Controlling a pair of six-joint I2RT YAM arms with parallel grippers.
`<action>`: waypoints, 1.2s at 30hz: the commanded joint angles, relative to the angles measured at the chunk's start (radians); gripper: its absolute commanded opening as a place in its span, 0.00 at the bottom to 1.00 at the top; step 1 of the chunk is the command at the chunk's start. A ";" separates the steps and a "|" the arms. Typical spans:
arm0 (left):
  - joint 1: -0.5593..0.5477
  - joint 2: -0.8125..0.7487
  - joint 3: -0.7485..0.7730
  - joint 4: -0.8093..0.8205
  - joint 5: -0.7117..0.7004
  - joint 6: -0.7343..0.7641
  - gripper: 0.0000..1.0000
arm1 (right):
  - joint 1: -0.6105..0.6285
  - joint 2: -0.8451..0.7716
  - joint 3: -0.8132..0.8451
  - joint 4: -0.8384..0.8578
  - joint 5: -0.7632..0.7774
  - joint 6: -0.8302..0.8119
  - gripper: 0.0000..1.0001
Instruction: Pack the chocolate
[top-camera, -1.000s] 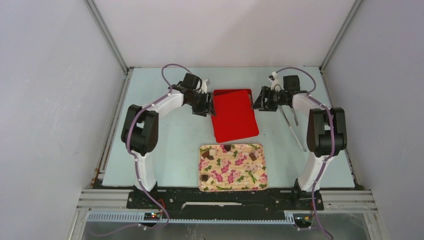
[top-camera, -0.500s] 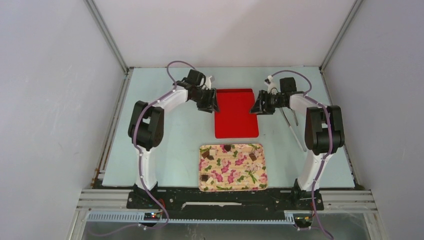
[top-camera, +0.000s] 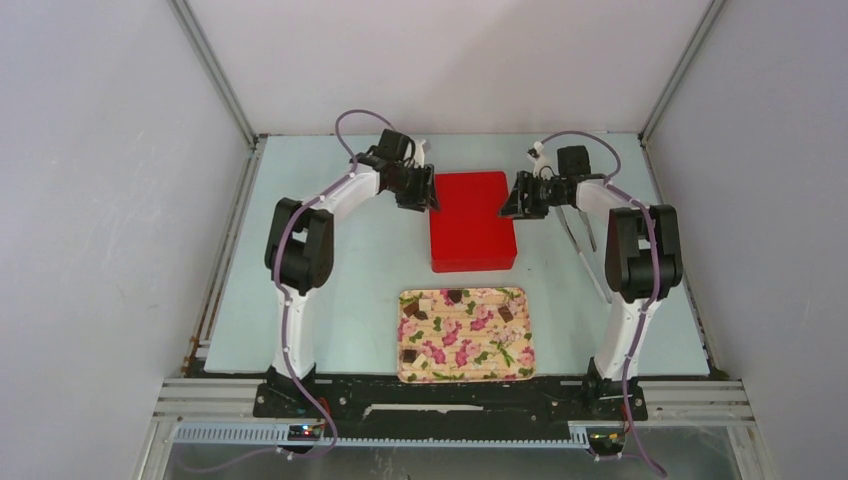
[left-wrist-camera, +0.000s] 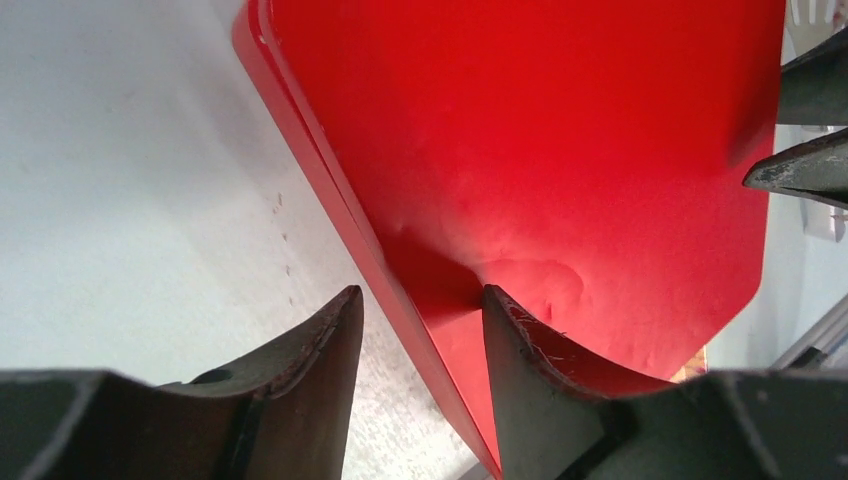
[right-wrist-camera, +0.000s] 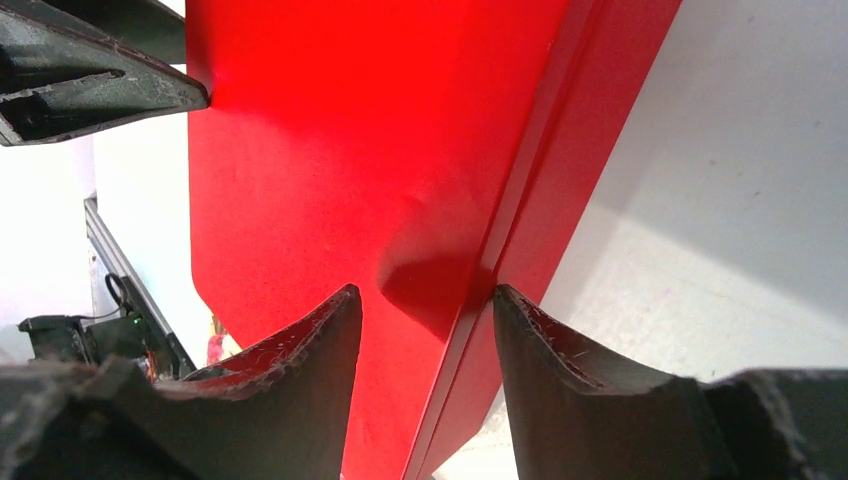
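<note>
Just squared up the red box (top-camera: 472, 225) behind the tray (top-camera: 402, 340). Left gripper (top-camera: 428, 192) and right gripper (top-camera: 508, 200) half open astride its edges, clamping nothing. Chocolate (top-camera: 506, 313) still unpacked on tray.

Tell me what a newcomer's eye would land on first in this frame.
The bright red box in the middle of the scene grabs the eye. The left end effector and right end effector straddle its side rims from opposite sides. Closer to the robot lies a pink-flowered tray with a few dark pieces of chocolate scattered on it.
</note>
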 joint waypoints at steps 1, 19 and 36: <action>0.009 0.056 0.096 -0.016 -0.039 0.036 0.52 | 0.012 0.048 0.114 -0.010 0.034 -0.018 0.54; 0.042 0.095 -0.003 0.159 0.274 -0.129 0.56 | 0.040 0.212 0.208 -0.035 -0.058 0.033 0.46; 0.169 -0.174 -0.478 0.218 0.287 -0.099 0.55 | 0.205 0.061 -0.083 0.098 -0.100 0.125 0.38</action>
